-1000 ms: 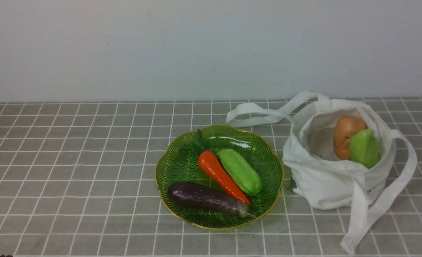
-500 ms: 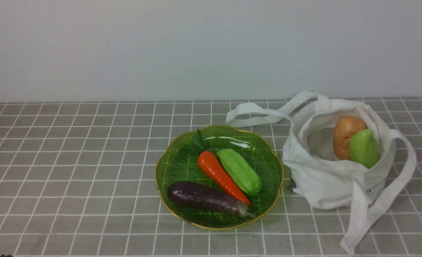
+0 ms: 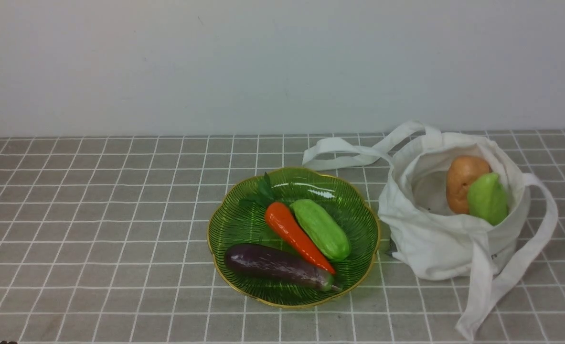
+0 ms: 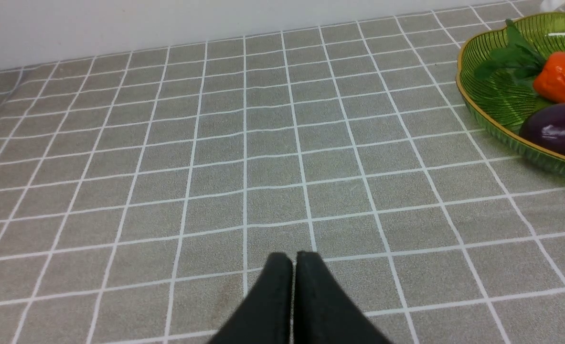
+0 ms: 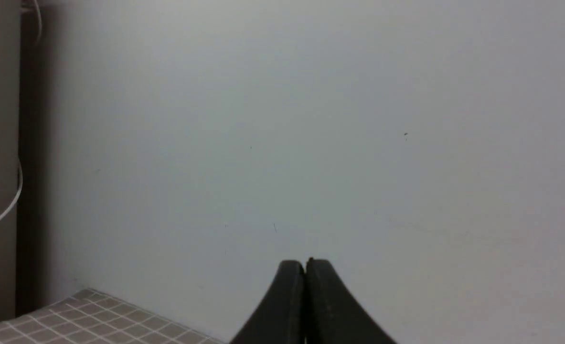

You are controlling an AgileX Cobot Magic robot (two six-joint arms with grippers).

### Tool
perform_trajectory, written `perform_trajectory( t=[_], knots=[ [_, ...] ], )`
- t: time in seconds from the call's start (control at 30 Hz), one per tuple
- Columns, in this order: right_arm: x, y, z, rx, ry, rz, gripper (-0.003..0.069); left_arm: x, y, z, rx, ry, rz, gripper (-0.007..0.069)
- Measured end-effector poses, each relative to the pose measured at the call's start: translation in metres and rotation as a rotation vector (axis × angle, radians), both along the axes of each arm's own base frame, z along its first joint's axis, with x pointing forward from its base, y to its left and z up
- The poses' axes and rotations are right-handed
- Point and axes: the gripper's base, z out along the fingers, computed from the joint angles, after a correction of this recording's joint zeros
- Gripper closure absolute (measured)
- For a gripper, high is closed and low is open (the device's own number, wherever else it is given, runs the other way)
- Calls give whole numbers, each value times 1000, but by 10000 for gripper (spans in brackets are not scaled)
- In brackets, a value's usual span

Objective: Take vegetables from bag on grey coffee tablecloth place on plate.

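Where the grey tablecloth (image 3: 134,215) covers the tabletop, the white bag (image 3: 435,248) slumps near its far right corner, potato (image 3: 461,181) and pale green gourd (image 3: 487,198) inside; beside it, the green plate (image 3: 225,229) holds eggplant (image 3: 277,266), carrot (image 3: 296,234) and green vegetable (image 3: 323,229). Both my left end effector (image 4: 294,260) and right end effector (image 5: 305,267) are narrow, gripping nothing.

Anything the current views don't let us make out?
- Bottom of the tote bag, front view: its front wall and the potato hide it.
- Lower end of the pale green gourd, front view: behind the bag's rim.
- Print on the bag, front view: too small, partly behind a strap.
- Stem end of the eggplant, left wrist view: cut off by the picture's edge.
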Motion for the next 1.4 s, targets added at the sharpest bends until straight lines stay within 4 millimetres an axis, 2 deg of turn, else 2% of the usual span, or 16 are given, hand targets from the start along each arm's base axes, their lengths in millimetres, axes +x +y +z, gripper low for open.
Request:
perform_trajectory(
  t=[0.13, 0.23, 0.37, 0.4, 0.5, 0.77, 0.9, 1.4],
  knots=[
    [2, 1, -8, -96, 39, -16, 674, 0, 0, 0, 0, 0, 0, 632],
    [3, 2, -29, -186, 154, -16, 674, 0, 0, 0, 0, 0, 0, 632],
    [0, -1, -52, -174, 225, -22, 674, 0, 0, 0, 0, 0, 0, 632],
    [-2, -5, -64, -165, 240, -53, 674, 0, 0, 0, 0, 0, 0, 632],
    [-3, -16, -82, -77, 285, -189, 674, 0, 0, 0, 0, 0, 0, 632],
    [-2, -34, -97, -56, 403, -495, 674, 0, 0, 0, 0, 0, 0, 632],
    [-3, -38, -106, -72, 471, -568, 674, 0, 0, 0, 0, 0, 0, 632],
    [-3, -31, -108, -117, 488, -433, 674, 0, 0, 0, 0, 0, 0, 632]
  ],
)
